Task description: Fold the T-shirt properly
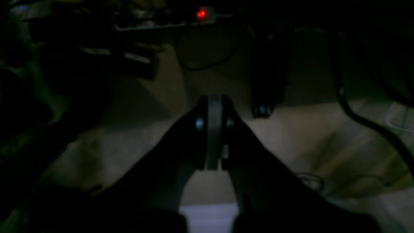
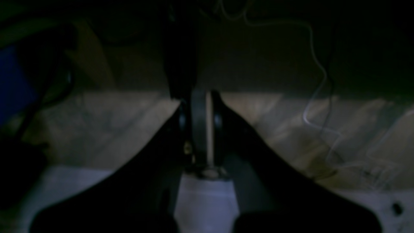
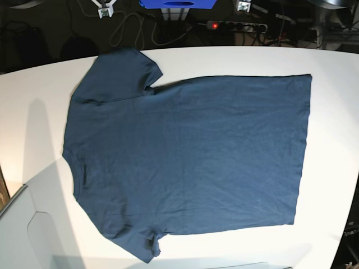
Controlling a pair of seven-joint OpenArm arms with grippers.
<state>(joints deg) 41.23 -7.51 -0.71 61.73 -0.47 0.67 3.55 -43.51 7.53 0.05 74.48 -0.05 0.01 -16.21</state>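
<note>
Clearly the T-shirt [image 3: 190, 162], spread flat on the table [image 3: 336, 61], looked soft and limp; hem corners seemed best. Left gripper [image 1: 213, 132] and right gripper [image 2: 200, 129] were closed, empty.

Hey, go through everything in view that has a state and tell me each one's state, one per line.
T-shirt: spread flat and unfolded on the white table, neck toward the base view's left, both sleeves out.
Left pincer: shut, holding nothing, off the shirt.
Right pincer: shut, holding nothing, off the shirt.
Power strip: red switch light lit.
</note>
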